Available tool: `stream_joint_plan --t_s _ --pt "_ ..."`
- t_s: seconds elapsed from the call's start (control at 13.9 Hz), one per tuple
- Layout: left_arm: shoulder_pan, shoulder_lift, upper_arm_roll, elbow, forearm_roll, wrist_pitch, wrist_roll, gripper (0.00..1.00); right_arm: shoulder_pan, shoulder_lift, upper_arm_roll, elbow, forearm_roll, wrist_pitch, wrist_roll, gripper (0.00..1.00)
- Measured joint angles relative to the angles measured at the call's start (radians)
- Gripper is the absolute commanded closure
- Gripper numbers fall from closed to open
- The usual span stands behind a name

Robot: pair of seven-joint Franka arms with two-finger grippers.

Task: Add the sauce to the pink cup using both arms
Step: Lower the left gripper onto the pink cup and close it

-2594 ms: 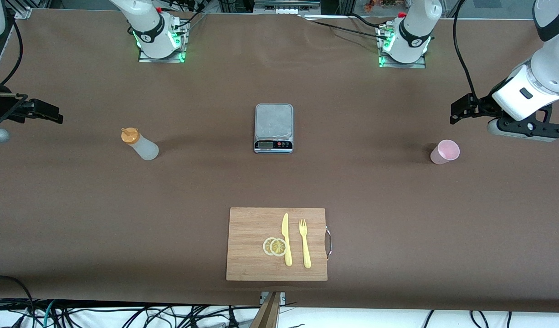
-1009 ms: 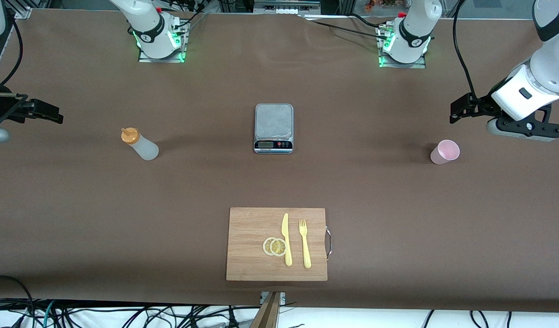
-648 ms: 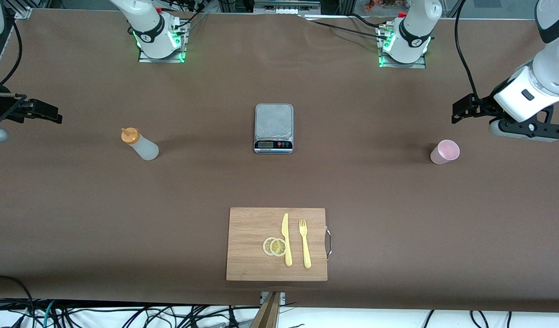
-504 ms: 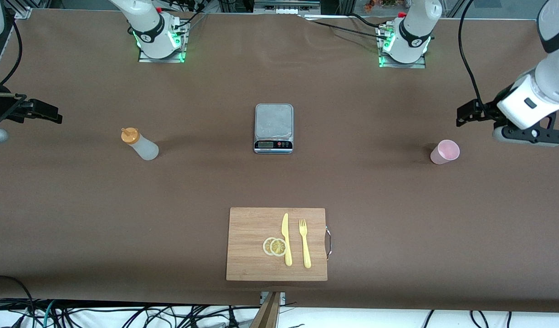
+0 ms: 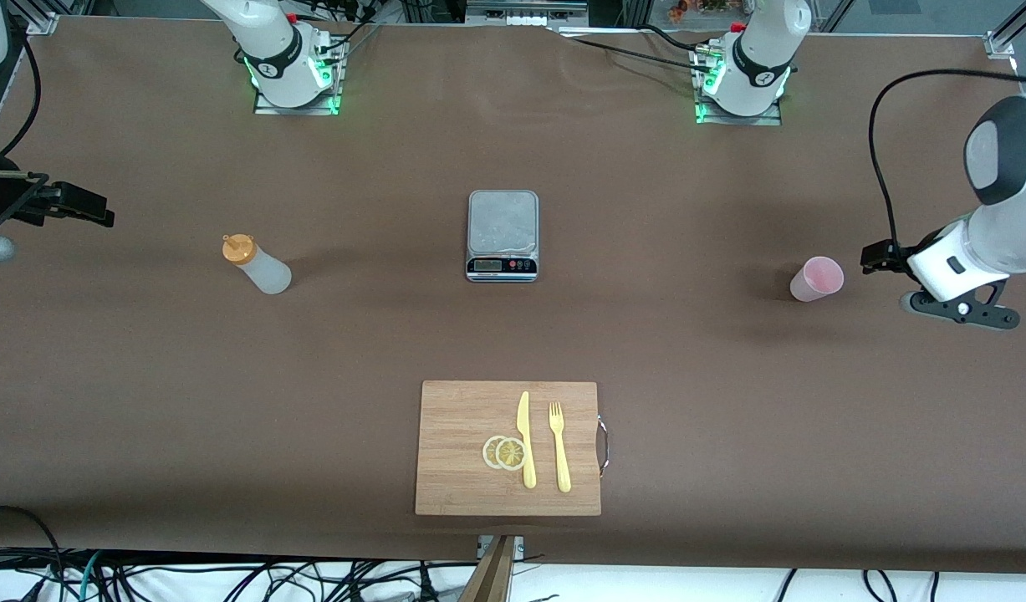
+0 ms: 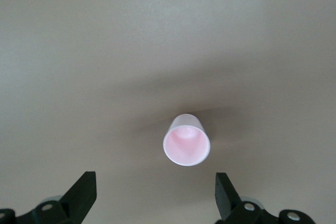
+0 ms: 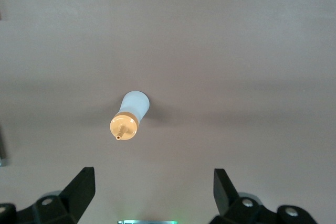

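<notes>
Pincer state first: the left pincer (image 6: 154, 195) is spread wide and holds nothing, hanging well above the surface (image 5: 513, 334) at the left arm's end, with the pink cup (image 5: 816, 278) below; the right pincer (image 7: 152, 192) is likewise wide and empty, parked at the right arm's end of the surface, and that arm appears to wait.

Working down in size: a wooden cutting board (image 5: 458, 443) lies nearest the front camera, carrying a yellow knife (image 5: 525, 439), a yellow fork (image 5: 559, 447) and two lemon slices (image 5: 505, 452); a grey scale (image 5: 502, 235) sits mid-surface, farther from that camera than the board; the sauce (image 5: 257, 264) stands upright toward the right arm's end, well apart from the scale, orange cap uppermost; the pink cup stands upright toward the left arm's end, mouth up and empty.

The relation that matters: in the left wrist view the cup (image 6: 186, 140) lies ahead of the open fingers and between their lines, so a straight advance should bracket it; its long axis is vertical, so a side grasp suits; the left arm is plainly the nearer to the cup, the right arm to the sauce (image 7: 129, 114), which is similarly centred ahead of that pincer though apart from it; nothing has been grasped yet, so I judge the task at its opening reach.
</notes>
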Motion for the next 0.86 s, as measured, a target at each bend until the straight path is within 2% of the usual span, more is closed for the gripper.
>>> stream_joint_plan --t_s 0.29,0.36,0.65,0.72,0.79,0.86 --pt "0.054 0.008 0.000 -0.197 0.004 0.254 0.078 0.03 0.000 0.000 0.000 0.000 0.000 0.000 0.000 0.00" --pt "0.063 0.010 0.000 -0.249 0.004 0.319 0.092 0.17 0.000 0.000 0.000 0.000 0.000 0.000 0.000 0.00" --pt "0.079 0.024 0.000 -0.396 0.004 0.505 0.113 0.18 0.000 0.000 0.000 0.000 0.000 0.000 0.000 0.00" --pt "0.081 0.036 0.000 -0.407 0.004 0.525 0.116 0.26 0.000 0.000 0.000 0.000 0.000 0.000 0.000 0.00" --pt "0.083 0.049 0.000 -0.411 0.004 0.536 0.119 0.44 0.000 0.000 0.000 0.000 0.000 0.000 0.000 0.00" --pt "0.087 0.059 0.000 -0.411 0.004 0.543 0.124 0.57 0.000 0.000 0.000 0.000 0.000 0.000 0.000 0.00"
